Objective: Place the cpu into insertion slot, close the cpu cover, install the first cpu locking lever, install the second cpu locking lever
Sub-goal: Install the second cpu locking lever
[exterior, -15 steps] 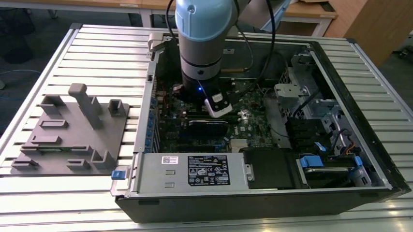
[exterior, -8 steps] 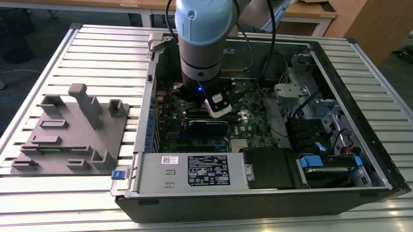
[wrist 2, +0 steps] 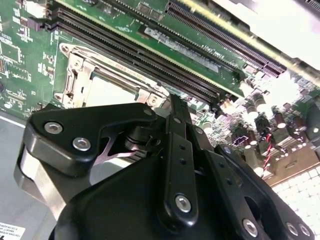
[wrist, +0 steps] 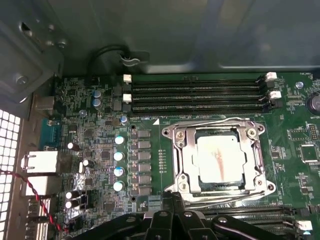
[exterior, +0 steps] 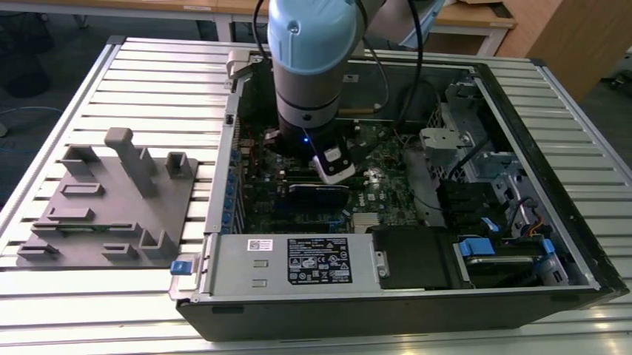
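Note:
The cpu (wrist: 220, 159) lies flat in the insertion slot (wrist: 176, 187) on the green board, pale face up. Over it the cpu cover (wrist: 186, 160) is down, its metal frame ringing the chip. One thin wire locking lever (wrist: 210, 122) runs along the socket's side nearest the memory slots, another (wrist: 235, 202) along the opposite side. My gripper (wrist: 172, 196) is shut with nothing visibly held, its tip right at that opposite side. In the second wrist view the gripper (wrist 2: 173, 102) points at the socket (wrist 2: 75, 75) with the cpu (wrist 2: 107, 92) inside. The exterior view shows the gripper (exterior: 334, 174) low inside the case.
Long black memory slots (wrist: 195, 92) flank the socket. A white-labelled power supply box (exterior: 316, 260) sits at the case's near side, drive bays (exterior: 493, 192) at the exterior view's right. A grey fixture (exterior: 99, 200) stands on the slatted table to the left.

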Controlling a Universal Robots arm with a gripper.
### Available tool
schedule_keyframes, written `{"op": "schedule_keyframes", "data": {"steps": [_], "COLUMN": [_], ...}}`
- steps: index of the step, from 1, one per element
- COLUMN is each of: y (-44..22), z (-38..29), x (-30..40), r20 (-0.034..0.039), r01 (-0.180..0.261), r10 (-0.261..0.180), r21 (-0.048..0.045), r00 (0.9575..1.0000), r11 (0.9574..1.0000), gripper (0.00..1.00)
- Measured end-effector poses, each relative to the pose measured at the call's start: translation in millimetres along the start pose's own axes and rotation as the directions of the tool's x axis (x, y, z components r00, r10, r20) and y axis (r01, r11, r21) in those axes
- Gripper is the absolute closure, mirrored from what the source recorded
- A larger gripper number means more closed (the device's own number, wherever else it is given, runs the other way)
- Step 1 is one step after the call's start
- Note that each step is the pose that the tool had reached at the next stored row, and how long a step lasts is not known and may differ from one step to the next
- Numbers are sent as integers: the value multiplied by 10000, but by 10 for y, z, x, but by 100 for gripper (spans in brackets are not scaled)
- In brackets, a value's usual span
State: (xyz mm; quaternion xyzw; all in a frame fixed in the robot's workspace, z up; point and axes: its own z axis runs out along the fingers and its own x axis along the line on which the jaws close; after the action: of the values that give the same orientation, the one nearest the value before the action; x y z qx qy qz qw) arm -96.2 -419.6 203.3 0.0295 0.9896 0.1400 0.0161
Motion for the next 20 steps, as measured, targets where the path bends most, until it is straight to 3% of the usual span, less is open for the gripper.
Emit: {"op": "schedule_keyframes", "data": {"steps": [7, 20], "y": [-27, -41], "z": [29, 73], "x": [0, 2], "r20": [0, -36], "r01": [-11, -35], "r10": [11, 34], "r21": [-31, -271], "r00": [10000, 10000], "r11": [10000, 9996], "gripper": [90, 90]}}
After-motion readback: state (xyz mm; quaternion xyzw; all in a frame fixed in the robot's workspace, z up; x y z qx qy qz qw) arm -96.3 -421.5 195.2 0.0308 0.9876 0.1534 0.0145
